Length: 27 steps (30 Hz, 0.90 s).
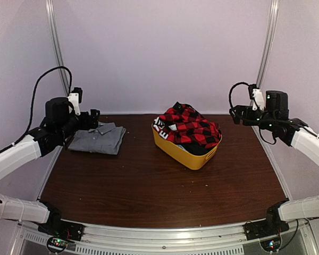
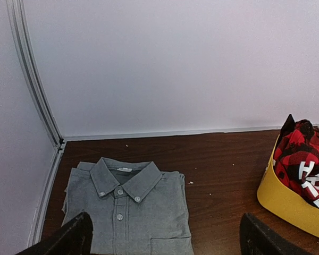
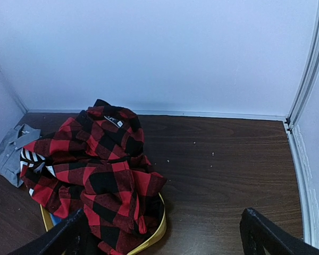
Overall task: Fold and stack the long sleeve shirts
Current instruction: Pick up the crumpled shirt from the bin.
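A grey collared button shirt [image 1: 98,139] [image 2: 128,212] [image 3: 9,153] lies folded flat at the back left of the table. The red-and-black check flannel shirt [image 1: 190,129] [image 3: 93,170] [image 2: 303,162] is heaped crumpled in a yellow bin [image 1: 176,149] [image 2: 287,204] [image 3: 149,239] at the table's middle. My left gripper [image 1: 93,119] [image 2: 167,241] hovers open over the grey shirt's near part, holding nothing. Raised at the right, my right gripper [image 1: 235,114] [image 3: 165,236] is open and empty, facing the bin from the right side.
The dark wooden table [image 1: 149,180] is closed in by white walls at the back and sides, with metal rails [image 1: 56,48] in the corners. White lettering shows on the flannel in the bin.
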Tool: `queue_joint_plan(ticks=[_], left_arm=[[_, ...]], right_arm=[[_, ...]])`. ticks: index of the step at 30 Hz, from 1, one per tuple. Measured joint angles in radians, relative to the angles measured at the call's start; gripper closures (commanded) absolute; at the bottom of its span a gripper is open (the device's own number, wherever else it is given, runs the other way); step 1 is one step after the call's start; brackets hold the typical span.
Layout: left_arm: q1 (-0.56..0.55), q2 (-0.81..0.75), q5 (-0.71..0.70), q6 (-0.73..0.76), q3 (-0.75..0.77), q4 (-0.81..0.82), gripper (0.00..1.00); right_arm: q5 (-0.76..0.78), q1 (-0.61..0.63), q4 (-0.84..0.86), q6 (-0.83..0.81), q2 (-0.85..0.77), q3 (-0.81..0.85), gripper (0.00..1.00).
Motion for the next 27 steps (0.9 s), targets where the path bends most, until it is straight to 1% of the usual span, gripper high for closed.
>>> queue_joint_plan(ticks=[5,9,16,18,20,22,23,24,27], left_arm=[[0.000,0.011,0.004,-0.007,0.004,-0.014,0.02],[0.000,0.012,0.015,-0.011,0.004,-0.029,0.02],[0.000,0.012,0.039,-0.012,0.004,-0.032,0.02],[0.000,0.012,0.044,-0.012,0.004,-0.034,0.03],[0.000,0.011,0.051,-0.012,0.004,-0.035,0.02],[0.000,0.009,0.053,-0.012,0.004,-0.037,0.02],[0.000,0.007,0.054,-0.012,0.004,-0.037,0.02],[0.000,0.006,0.054,-0.012,0.004,-0.037,0.02],[0.000,0.002,0.057,-0.011,0.004,-0.037,0.02]], right_arm=[[-0.009,0.068,-0.040,-0.007,0.059,0.035,0.00],[-0.006,0.138,-0.072,-0.018,0.139,0.075,0.00],[0.029,0.252,-0.131,-0.053,0.366,0.197,0.00],[0.041,0.261,-0.152,-0.061,0.426,0.237,0.04],[0.056,0.262,-0.169,-0.074,0.492,0.287,0.11],[0.066,0.262,-0.176,-0.092,0.547,0.330,0.23],[0.068,0.262,-0.182,-0.099,0.574,0.352,0.31],[0.072,0.262,-0.188,-0.105,0.602,0.375,0.42],[0.084,0.265,-0.212,-0.128,0.684,0.450,0.68]])
